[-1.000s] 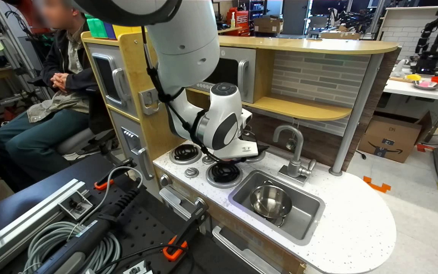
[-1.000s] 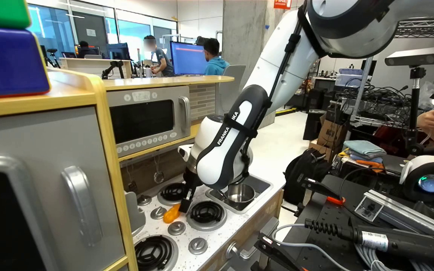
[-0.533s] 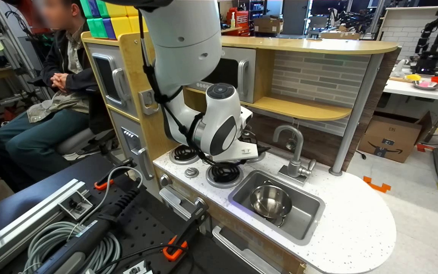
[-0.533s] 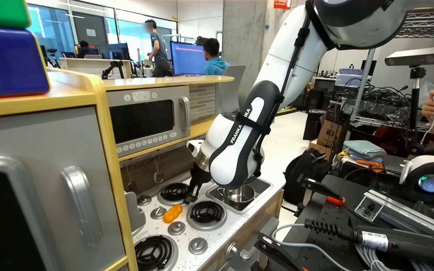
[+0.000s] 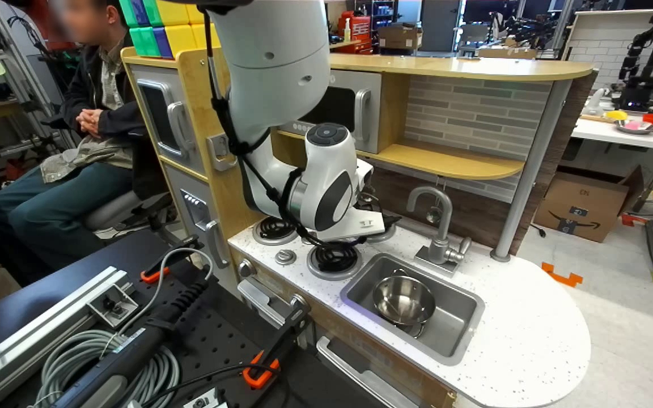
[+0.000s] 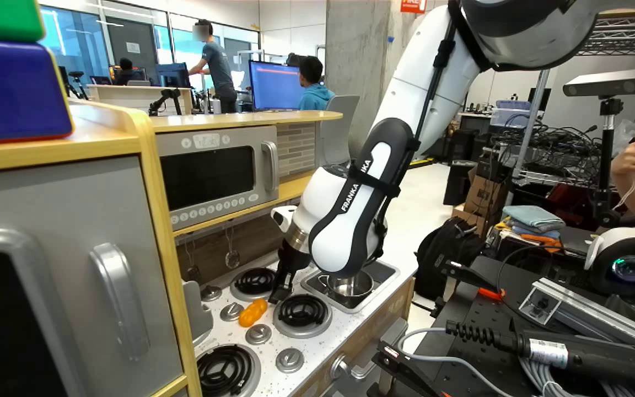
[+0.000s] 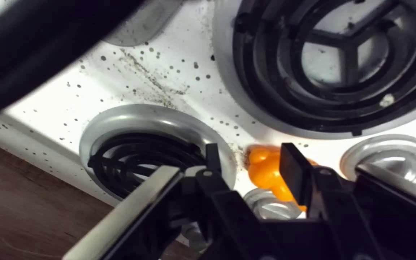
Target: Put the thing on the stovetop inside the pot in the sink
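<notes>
An orange lumpy thing (image 6: 252,312) lies on the white stovetop (image 6: 224,332) among the burners and knobs. It also shows in the wrist view (image 7: 264,171), partly covered by the right-hand finger. The arm hides it in an exterior view. My gripper (image 6: 280,296) is just above the stovetop, beside the thing on its sink side. In the wrist view the gripper (image 7: 250,159) is open, its fingers apart with nothing held. The steel pot (image 5: 404,300) stands in the silver sink (image 5: 462,343). The pot also shows in an exterior view (image 6: 352,283), partly hidden by the arm.
Black burners (image 6: 302,314) and grey knobs (image 6: 258,334) surround the orange thing. A curved faucet (image 5: 444,218) rises behind the sink. A microwave (image 6: 218,171) and a yellow shelf (image 5: 451,161) stand behind the stovetop. A tall grey cabinet (image 6: 64,264) borders it.
One second ago my gripper overlapped the orange thing. It moved up and toward the sink, uncovering the thing. The orange thing and the pot stay in place.
</notes>
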`<action>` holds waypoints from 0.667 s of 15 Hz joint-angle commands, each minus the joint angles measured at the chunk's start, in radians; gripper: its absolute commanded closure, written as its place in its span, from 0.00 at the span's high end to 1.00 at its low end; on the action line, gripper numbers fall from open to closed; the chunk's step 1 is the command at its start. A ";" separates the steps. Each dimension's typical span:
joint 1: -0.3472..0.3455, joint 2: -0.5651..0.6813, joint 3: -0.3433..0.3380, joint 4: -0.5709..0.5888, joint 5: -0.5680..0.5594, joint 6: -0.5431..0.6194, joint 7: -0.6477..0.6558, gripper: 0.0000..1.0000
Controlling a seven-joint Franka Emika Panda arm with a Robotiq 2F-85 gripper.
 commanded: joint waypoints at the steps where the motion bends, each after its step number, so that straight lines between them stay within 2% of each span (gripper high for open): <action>1: -0.050 -0.030 0.039 -0.013 -0.129 -0.095 -0.094 0.79; 3: -0.064 -0.033 0.058 -0.006 -0.169 -0.126 -0.168 0.94; 4: -0.068 -0.036 0.062 -0.006 -0.182 -0.121 -0.210 0.98; 5: -0.024 -0.012 0.026 0.005 -0.120 -0.079 -0.147 0.84; 7: -0.033 -0.017 0.034 0.005 -0.130 -0.083 -0.195 0.98; 10: -0.035 -0.017 0.035 0.005 -0.131 -0.083 -0.208 0.99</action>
